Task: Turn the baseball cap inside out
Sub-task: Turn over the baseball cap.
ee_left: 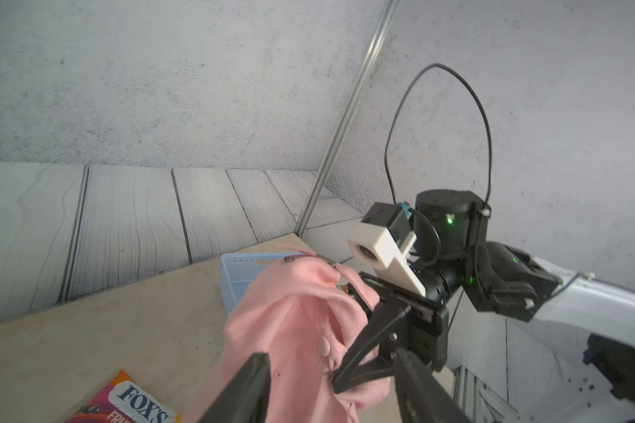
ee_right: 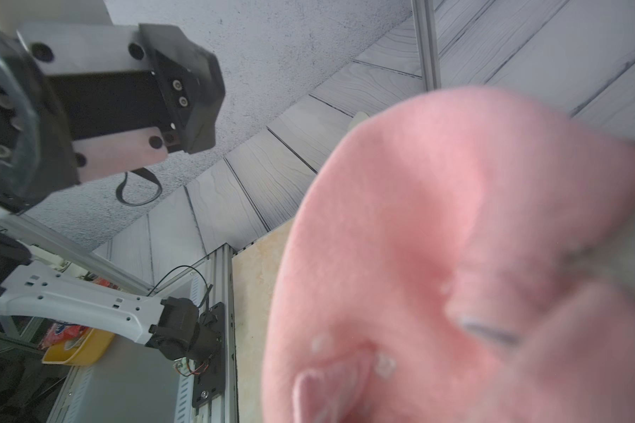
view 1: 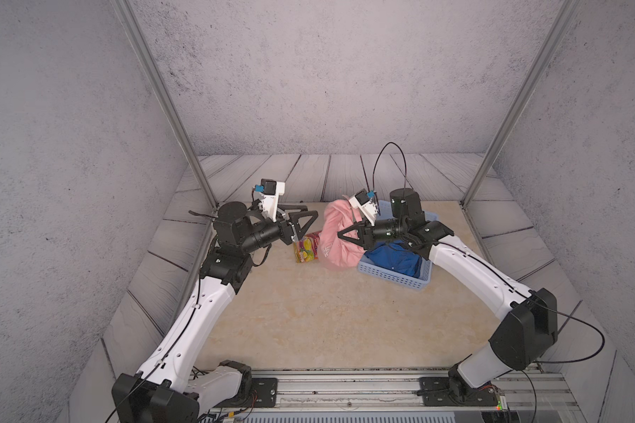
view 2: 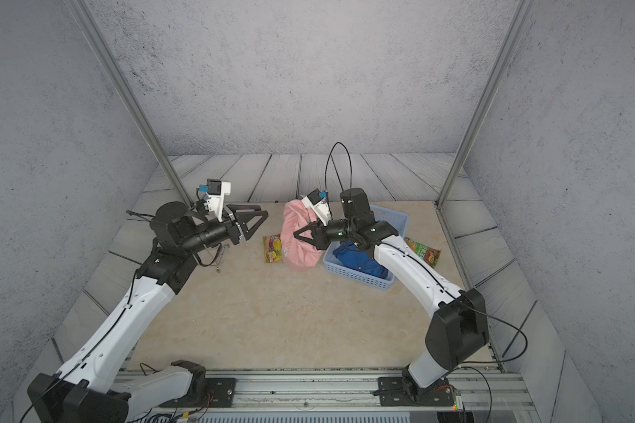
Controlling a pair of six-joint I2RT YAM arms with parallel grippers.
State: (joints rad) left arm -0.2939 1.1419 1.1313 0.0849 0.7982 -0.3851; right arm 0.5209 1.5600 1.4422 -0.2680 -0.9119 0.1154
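From my station I see the pink baseball cap (view 1: 332, 252) above the far middle of the beige table (view 1: 308, 322), between a candy packet (view 1: 307, 252) and a blue basket (view 1: 393, 278). Its lower part hangs in the air above the table, and its edge only hides part of the candy packet in the top views. The right gripper (view 1: 340, 234) comes to the cap from the basket side, and its two fingers are closed together with a fold of the pink cloth pinched between them, so the whole cap hangs above the table. In the left wrist view the round button of the crown (ee_left: 323, 346) is just beside the closed fingertips (ee_left: 340, 379), and the thin back strap (ee_left: 308, 258) lies along the top edge of the cap. The left gripper (view 1: 310, 211) is raised above the table on the other side of the cap, near it but not touching; its jaws stand partly apart and it has nothing in them. Inside the basket there is a blue cloth (view 1: 396, 260), under the right arm. In a top view a green snack packet (view 2: 424, 252) lies on the table behind that arm.
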